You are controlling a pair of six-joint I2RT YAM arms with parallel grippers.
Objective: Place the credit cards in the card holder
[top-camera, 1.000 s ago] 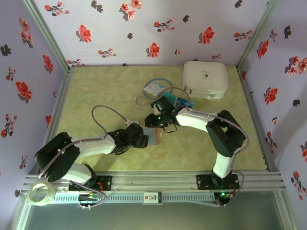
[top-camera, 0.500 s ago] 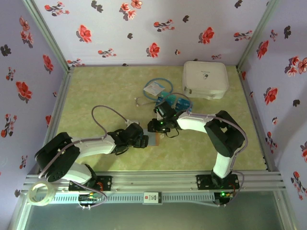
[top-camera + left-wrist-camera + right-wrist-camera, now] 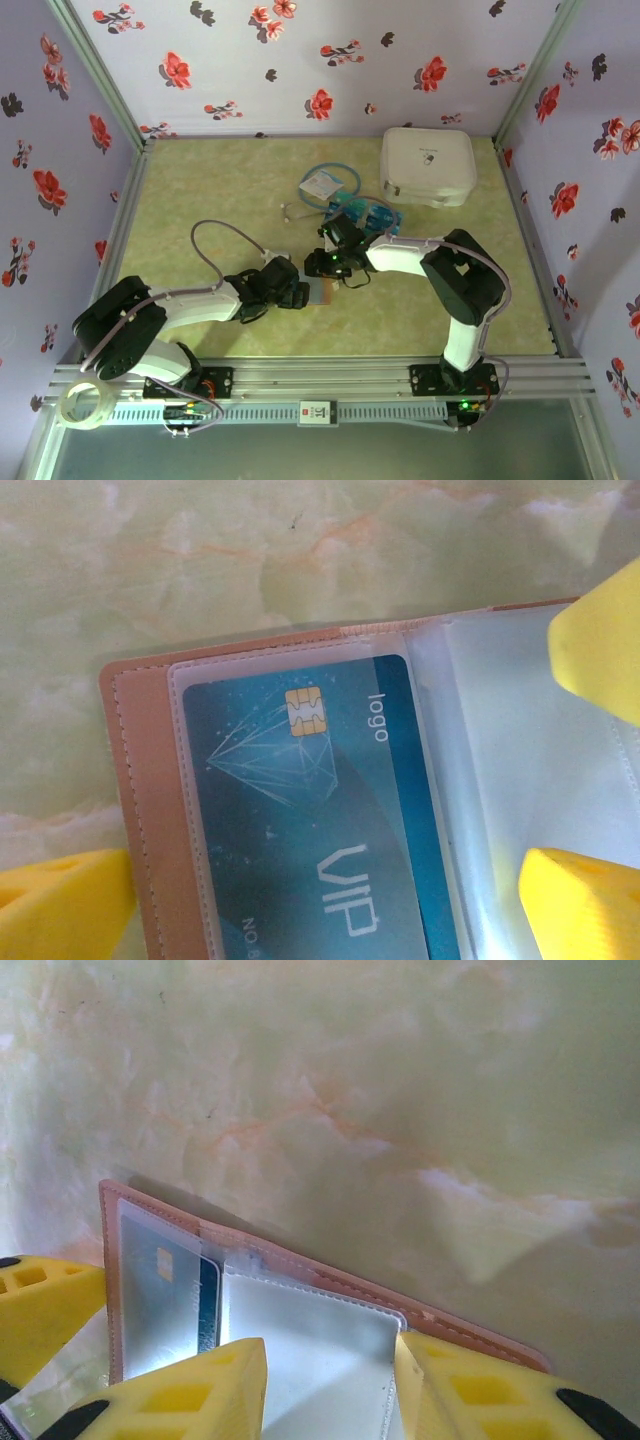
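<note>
as the card holder (image 3: 146, 810) lies open, its card (image 3: 300, 830) runs along the fold.

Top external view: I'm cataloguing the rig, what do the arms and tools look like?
Both arms are white links with black joints; the left arm and right arm each carry a looping grey cable. A green light glows near the right tool. Its fingers are yellow blocks with recessed pockets.

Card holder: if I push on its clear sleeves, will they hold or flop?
The card holder probably slides easily: thin, flat, on smooth table. Its clear sleeve looks thin, glossy: likely floppy, slippery. The teal card inside likely stiffens that side.
</note>
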